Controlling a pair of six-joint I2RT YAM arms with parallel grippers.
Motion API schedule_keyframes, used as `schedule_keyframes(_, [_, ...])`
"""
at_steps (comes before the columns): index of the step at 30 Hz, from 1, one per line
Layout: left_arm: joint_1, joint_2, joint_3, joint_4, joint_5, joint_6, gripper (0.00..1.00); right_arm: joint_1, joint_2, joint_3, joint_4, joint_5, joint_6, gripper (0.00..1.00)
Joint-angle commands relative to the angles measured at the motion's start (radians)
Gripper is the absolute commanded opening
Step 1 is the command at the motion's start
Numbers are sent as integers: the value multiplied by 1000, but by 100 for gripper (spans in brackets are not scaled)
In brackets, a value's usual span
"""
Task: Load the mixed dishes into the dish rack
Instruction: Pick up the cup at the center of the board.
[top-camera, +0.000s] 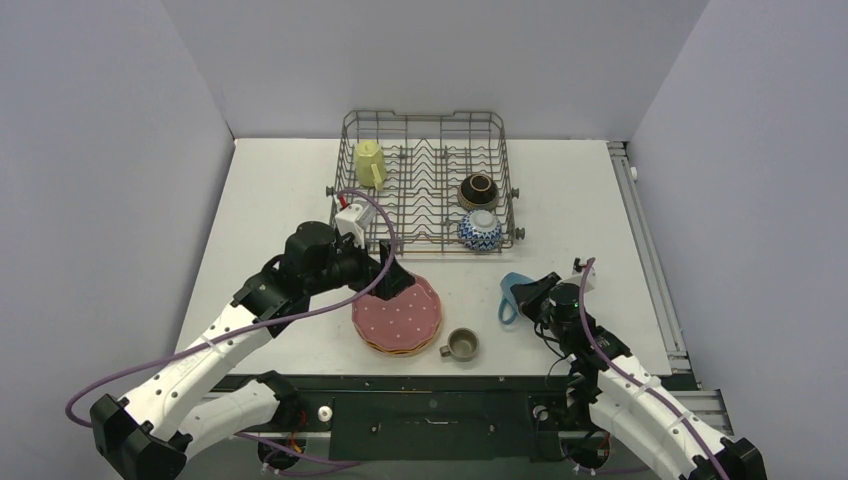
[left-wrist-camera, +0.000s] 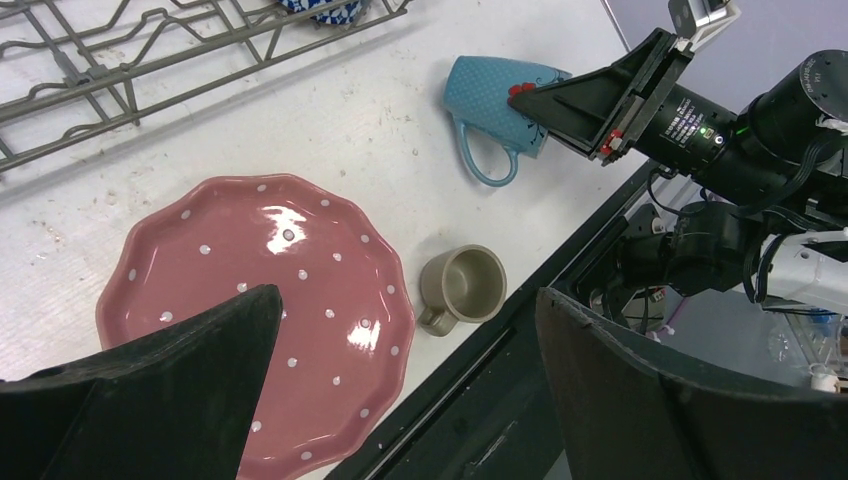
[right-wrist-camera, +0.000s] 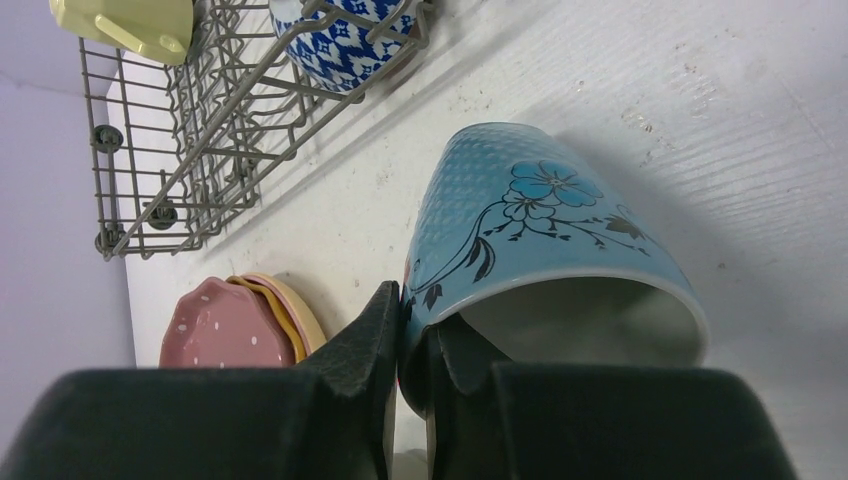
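The grey wire dish rack (top-camera: 425, 180) stands at the back and holds a yellow mug (top-camera: 370, 162), a dark brown bowl (top-camera: 478, 190) and a blue-white bowl (top-camera: 480, 231). A stack of scalloped plates, with the pink dotted plate (top-camera: 398, 313) on top, lies in front of the rack. My left gripper (top-camera: 392, 280) is open and empty above the pink plate (left-wrist-camera: 290, 260). A small grey-olive mug (top-camera: 461, 344) stands upright to the right of the stack. My right gripper (right-wrist-camera: 415, 320) is shut on the rim of the blue flowered mug (right-wrist-camera: 530, 220), which lies on its side, one finger inside it.
The table's front edge (left-wrist-camera: 500, 330) runs just past the plates and the small mug, with black frame below it. Grey walls enclose the left, back and right. A metal rail (top-camera: 650, 250) runs along the table's right edge.
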Motion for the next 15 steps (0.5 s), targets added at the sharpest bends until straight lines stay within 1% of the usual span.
schedule_keyframes(1, [-5,-22,-5,56,47,-27,96,-7,-12,16,5,15,-28,0])
schedule_keyframes(9, [-4,-38,-27,113,98,-88,96,-7,-106,77,-21,-12,-67,0])
schedule_keyframes(15, [-3,-61,-64,199,129,-169,96,-7,-167,137,-25,-81,-50,0])
